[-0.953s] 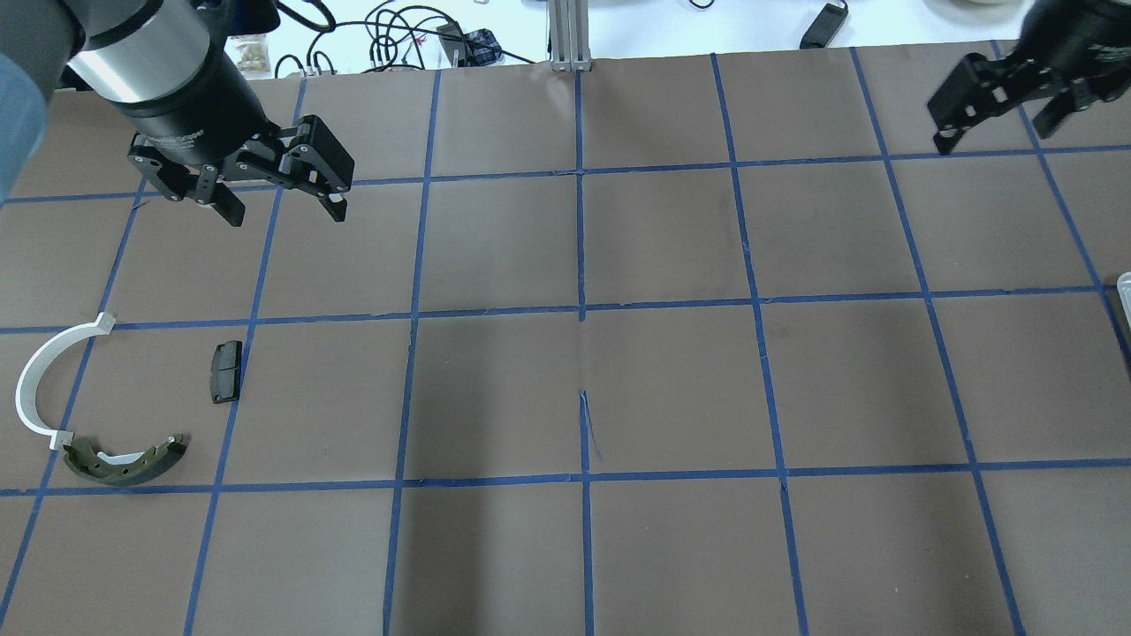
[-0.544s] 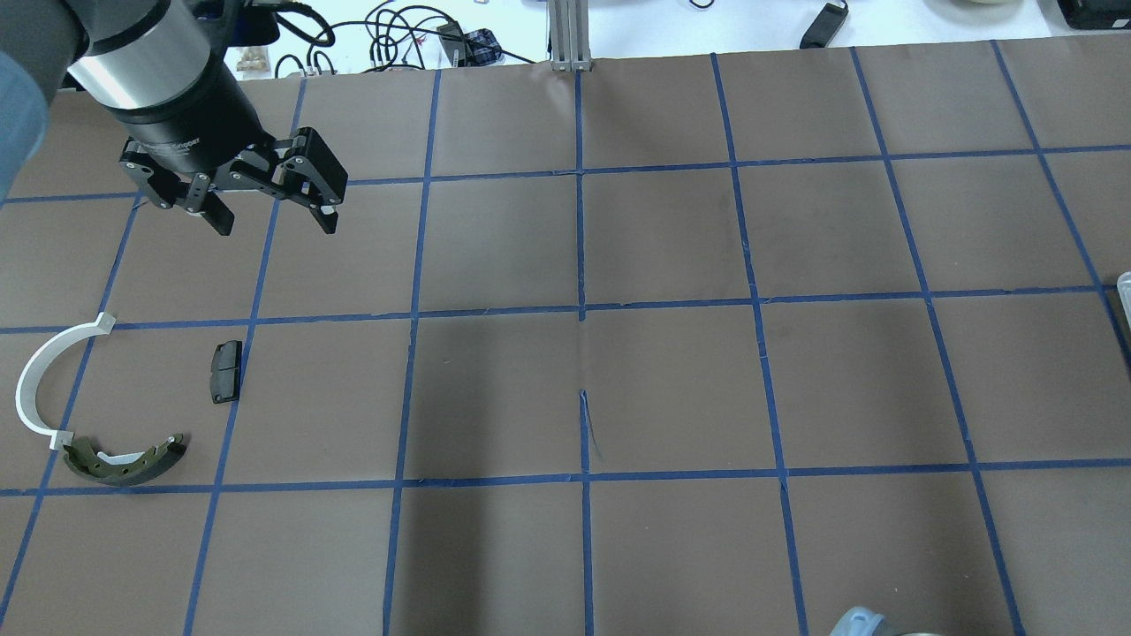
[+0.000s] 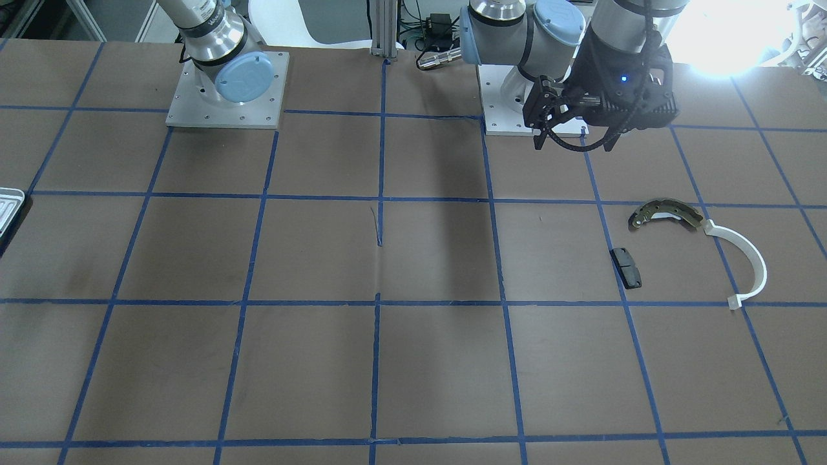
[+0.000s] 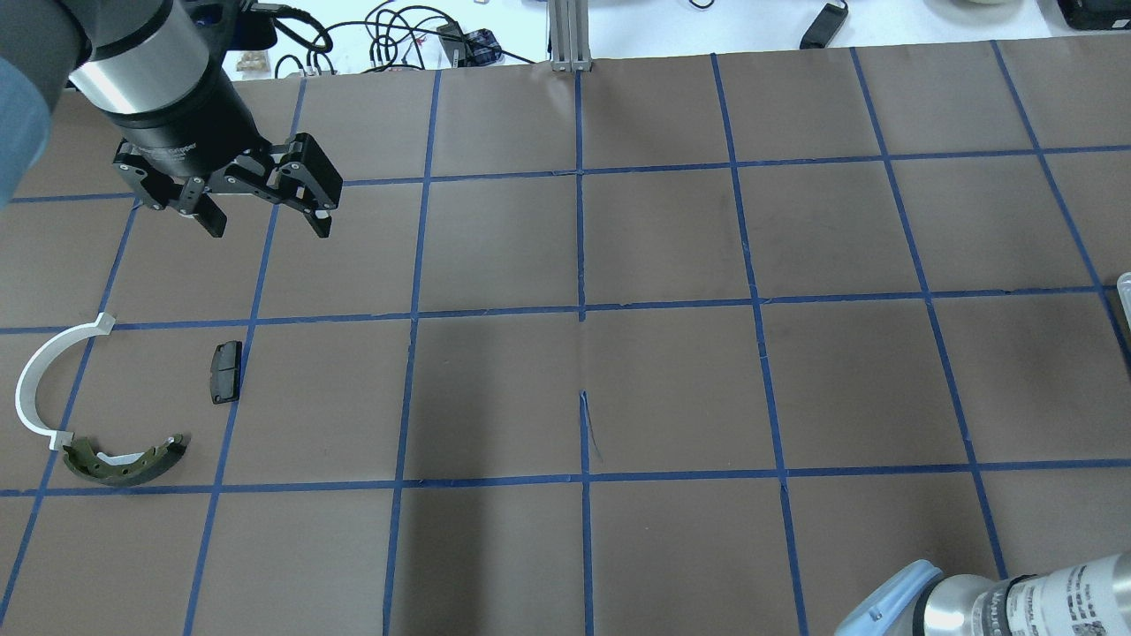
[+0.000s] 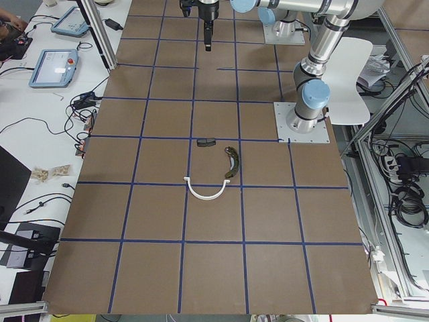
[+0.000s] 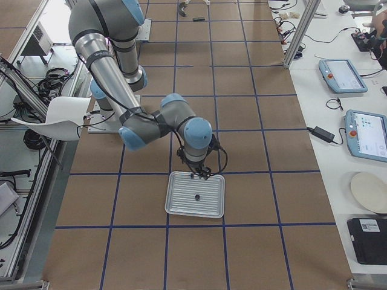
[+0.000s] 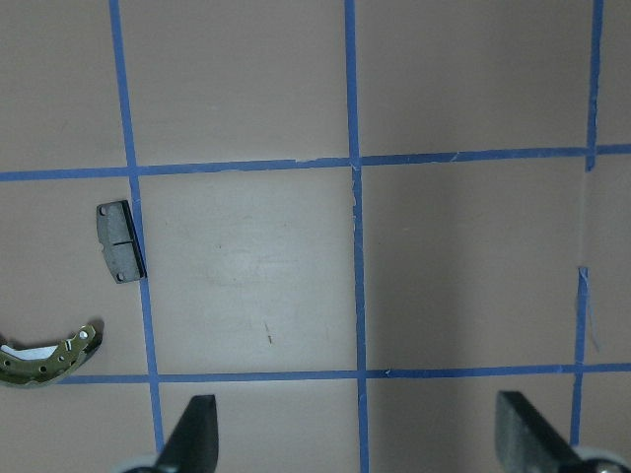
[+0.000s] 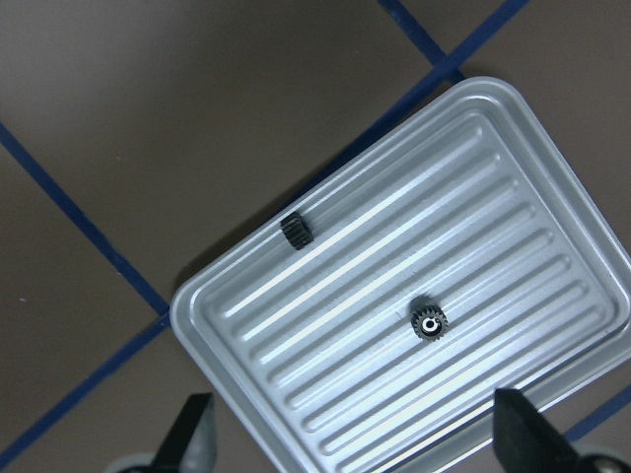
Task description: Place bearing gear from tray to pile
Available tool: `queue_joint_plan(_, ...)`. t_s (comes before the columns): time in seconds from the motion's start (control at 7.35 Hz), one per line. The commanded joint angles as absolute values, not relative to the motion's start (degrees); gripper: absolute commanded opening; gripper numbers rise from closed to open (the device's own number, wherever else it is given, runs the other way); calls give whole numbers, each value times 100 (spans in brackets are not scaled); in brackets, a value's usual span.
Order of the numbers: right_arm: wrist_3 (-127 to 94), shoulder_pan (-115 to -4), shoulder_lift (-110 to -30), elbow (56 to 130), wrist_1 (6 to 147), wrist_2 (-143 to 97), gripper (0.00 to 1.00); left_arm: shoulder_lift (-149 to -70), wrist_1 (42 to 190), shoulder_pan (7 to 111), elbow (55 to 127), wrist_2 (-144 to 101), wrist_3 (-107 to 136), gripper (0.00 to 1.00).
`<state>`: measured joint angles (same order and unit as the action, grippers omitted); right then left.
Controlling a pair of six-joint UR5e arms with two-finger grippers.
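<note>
The silvery ridged tray point(image 8: 513, 197) lies under my right gripper point(image 8: 360, 439), which is open and empty above its near rim. A black bearing gear with a white centre point(image 8: 429, 322) lies in the tray, and a second small black gear point(image 8: 296, 233) lies near its rim. In the exterior right view the tray point(image 6: 181, 208) sits below that gripper point(image 6: 199, 175). The pile is a brass-grey shoe point(image 4: 124, 461), a white arc point(image 4: 40, 380) and a black pad point(image 4: 226, 372). My left gripper point(image 4: 265, 225) hangs open and empty beyond the pile.
Only a sliver of the tray shows at the overhead view's right edge point(image 4: 1124, 291) and at the front view's left edge point(image 3: 8, 210). The right arm's elbow point(image 4: 972, 601) is at the bottom right. Cables lie beyond the table's far edge point(image 4: 398, 35).
My right gripper left the overhead view's top right, and its arm's elbow came in at the bottom right. My left gripper drifted slightly left, still open.
</note>
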<state>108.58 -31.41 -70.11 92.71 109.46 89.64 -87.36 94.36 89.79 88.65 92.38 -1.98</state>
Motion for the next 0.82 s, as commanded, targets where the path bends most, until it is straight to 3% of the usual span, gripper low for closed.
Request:
queue_joint_plan(0.0,11365,-2901,-6164,9281,11811,8781,98,-8728,9422,8991,8877,9229,-202,100)
queue_joint_plan(0.27,11180,-2909,-5925,9342,12023,8667,96,-8728,9422,8982,8877,9229,-193,100)
queue_joint_plan(0.68,10987,-2909,-5739,9378,12358,8526,78,-8728,9422,8991,8877,9229,-167,100)
